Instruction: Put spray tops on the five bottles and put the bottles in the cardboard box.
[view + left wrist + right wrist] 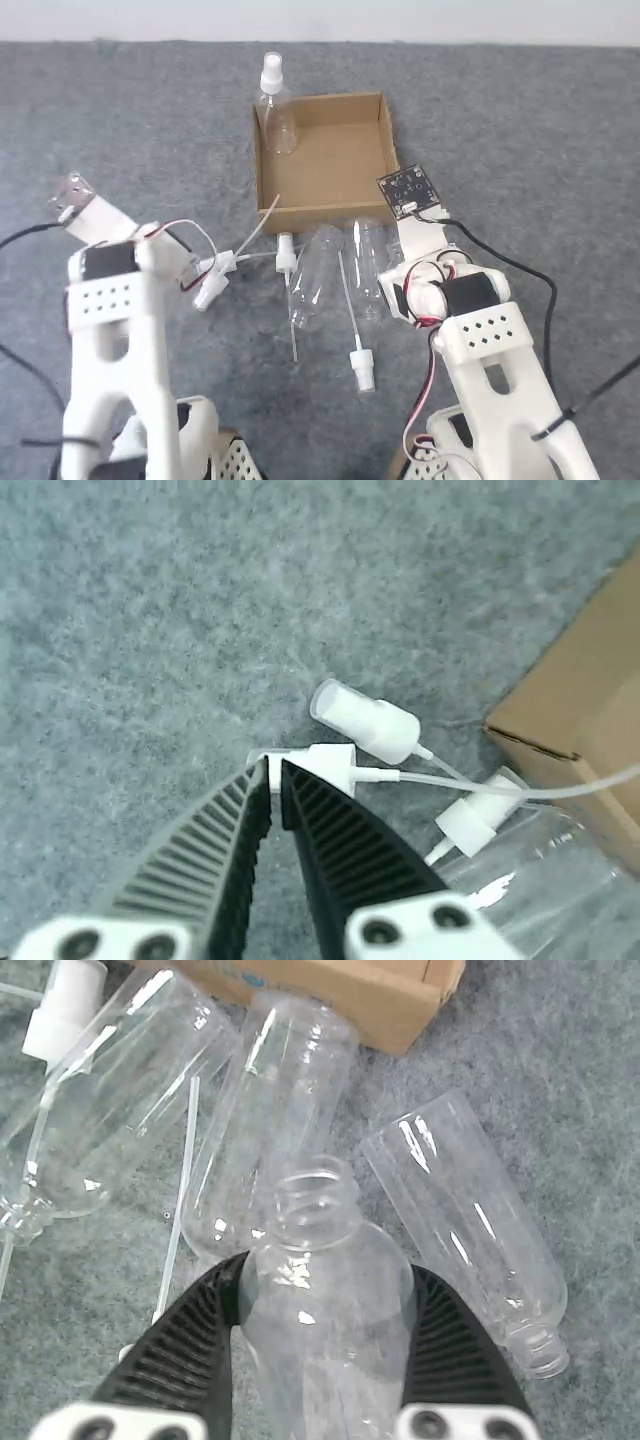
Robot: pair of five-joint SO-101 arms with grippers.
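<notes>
My right gripper (325, 1275) clamps an uncapped bottle (318, 1215), neck toward the cardboard box (330, 1000); left gripper (272, 772) hovers empty over a spray top (330, 760).

Likely a robotics lab: white wired arms (500, 340) mounted on grey carpeted table (540, 110).

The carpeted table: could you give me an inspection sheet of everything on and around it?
Surface: grey carpet.
Job's things: capped bottle in cardboard box; three open bottles lying in front; loose spray tops beside them.
Clutter: nothing seen.
Grippers: left gripper shut and empty; right gripper shut on a fourth bottle, uncapped.
Cables: black cables trail from both arms.
Surroundings: pale strip beyond the carpet.
</notes>
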